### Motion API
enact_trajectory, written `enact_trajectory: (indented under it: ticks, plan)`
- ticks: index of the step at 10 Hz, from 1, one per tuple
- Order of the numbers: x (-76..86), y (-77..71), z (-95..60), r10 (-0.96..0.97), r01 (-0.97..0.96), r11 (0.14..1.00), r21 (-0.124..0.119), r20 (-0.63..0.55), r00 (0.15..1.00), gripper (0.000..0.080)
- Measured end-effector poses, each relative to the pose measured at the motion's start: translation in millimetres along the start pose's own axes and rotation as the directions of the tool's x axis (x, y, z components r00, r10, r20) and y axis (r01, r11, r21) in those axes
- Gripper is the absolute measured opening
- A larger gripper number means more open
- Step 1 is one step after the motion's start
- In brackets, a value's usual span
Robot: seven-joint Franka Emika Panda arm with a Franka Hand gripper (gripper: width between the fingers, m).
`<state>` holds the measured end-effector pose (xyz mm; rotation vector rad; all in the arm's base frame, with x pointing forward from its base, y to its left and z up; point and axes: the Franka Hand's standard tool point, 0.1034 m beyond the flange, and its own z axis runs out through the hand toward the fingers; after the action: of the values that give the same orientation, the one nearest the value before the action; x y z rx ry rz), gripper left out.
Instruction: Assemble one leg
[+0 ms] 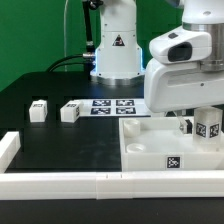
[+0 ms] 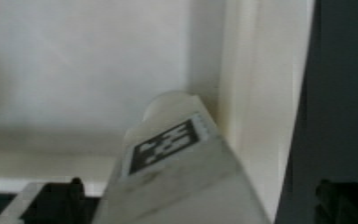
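A leg (image 1: 207,128), a stubby white post with a square tag, stands on the near right corner of the large white panel (image 1: 150,140). My gripper (image 1: 196,126) hangs over it. In the wrist view the leg (image 2: 172,150) fills the middle between my two dark fingertips (image 2: 59,202). A gap shows on each side of the leg, so my gripper (image 2: 202,206) is open around it without touching. The panel's white surface (image 2: 87,60) lies behind the leg. Two more legs (image 1: 38,110) (image 1: 70,112) lie on the black table at the exterior view's left.
The marker board (image 1: 110,105) lies on the table in front of the robot base (image 1: 115,50). A low white fence (image 1: 90,186) runs along the table's front edge and up the exterior view's left side. The black table (image 2: 345,90) shows beside the panel edge.
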<state>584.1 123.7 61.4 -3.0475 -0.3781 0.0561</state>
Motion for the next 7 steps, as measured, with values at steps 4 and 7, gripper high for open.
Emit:
enact_trajectory:
  ticks: [4, 7]
  plan:
    - [-0.5, 4.3, 0.0, -0.164, 0.164, 0.986, -0.017, 0.005, 0.987, 0.0522]
    - [-0.6, 4.5, 0.0, -0.163, 0.163, 0.986, -0.017, 0.005, 0.987, 0.0288]
